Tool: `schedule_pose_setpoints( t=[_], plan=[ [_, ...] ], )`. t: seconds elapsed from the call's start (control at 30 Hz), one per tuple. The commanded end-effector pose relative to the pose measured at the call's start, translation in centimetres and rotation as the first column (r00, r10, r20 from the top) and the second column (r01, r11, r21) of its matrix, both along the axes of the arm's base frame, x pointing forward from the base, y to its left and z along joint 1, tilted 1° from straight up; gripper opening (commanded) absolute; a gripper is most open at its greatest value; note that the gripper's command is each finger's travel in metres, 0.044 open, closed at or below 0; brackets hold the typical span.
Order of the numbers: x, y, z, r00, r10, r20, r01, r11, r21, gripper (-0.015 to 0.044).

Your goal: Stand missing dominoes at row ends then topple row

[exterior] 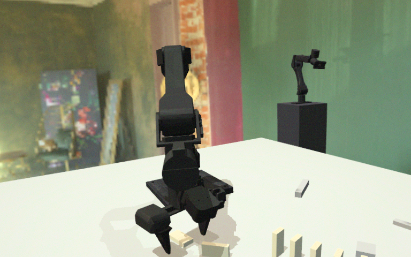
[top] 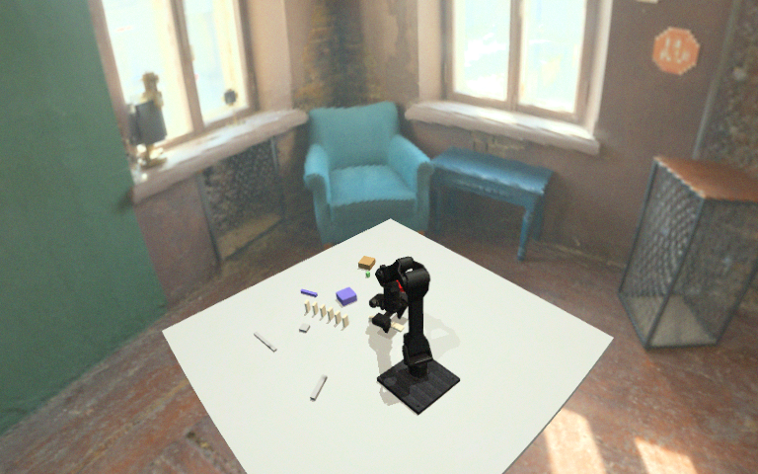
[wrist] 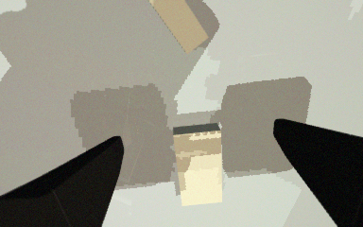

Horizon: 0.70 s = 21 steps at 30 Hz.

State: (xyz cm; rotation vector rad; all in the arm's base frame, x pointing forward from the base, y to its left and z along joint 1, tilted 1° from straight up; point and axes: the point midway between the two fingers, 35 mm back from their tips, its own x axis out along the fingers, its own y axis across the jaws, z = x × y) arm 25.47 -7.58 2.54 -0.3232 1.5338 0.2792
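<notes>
Several cream dominoes stand upright in an evenly spaced row; one (top: pixel 330 314) is mid-row, and the one at the arm's end (exterior: pixel 276 243) shows in the exterior view. Two loose dominoes lie near the arm. One lies flat (top: pixel 398 327) (exterior: pixel 179 236) (wrist: pixel 202 182). The other (exterior: pixel 214 249) (wrist: pixel 181 24) rests on its long narrow side, partly hidden by the gripper in the top view. My gripper (top: pixel 380 316) (exterior: pixel 185 243) (wrist: pixel 198 134) is wide open and empty, pointing down above the flat domino, with its fingertips on either side and apart from it.
A purple block (top: pixel 346 295) and a purple bar (top: pixel 308 292) lie behind the row. A small grey block (top: pixel 304 328) (exterior: pixel 365 248) is near its front. Two grey bars (top: pixel 265 341) (top: pixel 318 387) lie farther out. A tan block (top: pixel 366 262) and green piece (top: pixel 367 274) are at the back.
</notes>
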Motion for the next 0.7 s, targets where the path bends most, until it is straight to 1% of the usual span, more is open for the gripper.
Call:
schedule_pose_setpoints(
  t=[0.0, 0.33, 0.37, 0.67],
  plan=[
    [-0.06, 0.07, -0.16, 1.0, -0.007, -0.001, 0.007, 1.0, 0.003, 0.0387],
    [-0.06, 0.07, -0.16, 1.0, -0.007, -0.001, 0.007, 1.0, 0.003, 0.0125],
    [-0.06, 0.07, -0.16, 1.0, -0.007, -0.001, 0.007, 1.0, 0.003, 0.0107],
    [-0.06, 0.07, -0.16, 1.0, -0.007, -0.001, 0.007, 1.0, 0.003, 0.0107]
  ],
)
